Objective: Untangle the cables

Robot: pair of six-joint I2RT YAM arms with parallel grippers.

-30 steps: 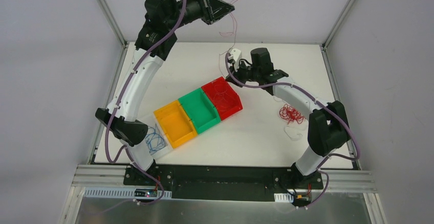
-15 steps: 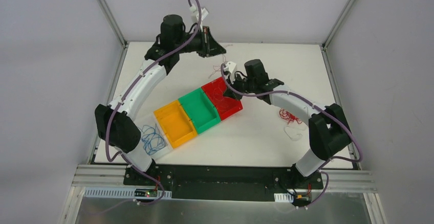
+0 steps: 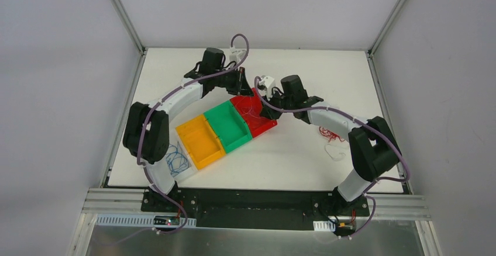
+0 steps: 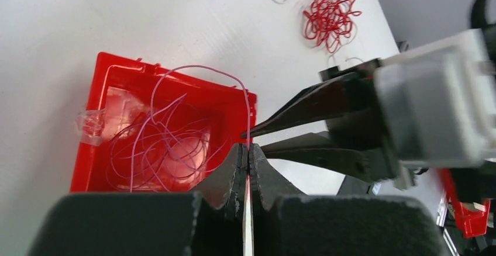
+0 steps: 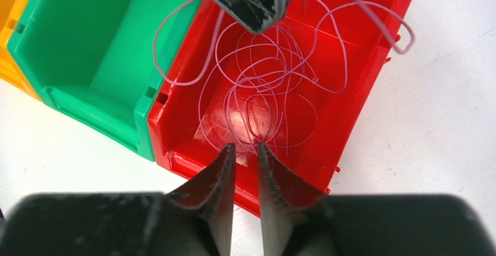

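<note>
A thin pink cable [image 4: 193, 69] arcs from my left gripper [image 4: 247, 149] into the red bin [image 4: 93, 151], where most of it lies coiled [image 5: 263, 75]. The left gripper [image 3: 245, 87] is shut on this cable at the bin's far rim. My right gripper [image 5: 243, 148] hovers over the bin's near wall [image 5: 193, 151], jaws slightly open with nothing between them; its fingers [image 4: 292, 113] are well below the left tips. A bright red cable bundle [image 3: 332, 132] and a white cable [image 3: 336, 154] lie on the table to the right. A blue cable [image 3: 175, 159] lies in a clear bin.
A green bin [image 3: 228, 127] and an orange bin [image 3: 200, 142] stand in a row left of the red bin [image 3: 263, 124]. The right arm's forearm passes close above the red bundle. White walls and metal posts close in the table.
The left arm came down from high at the back to the red bin, lowering the cable into it. The right gripper moved over the red bin, closed, then opened slightly.
</note>
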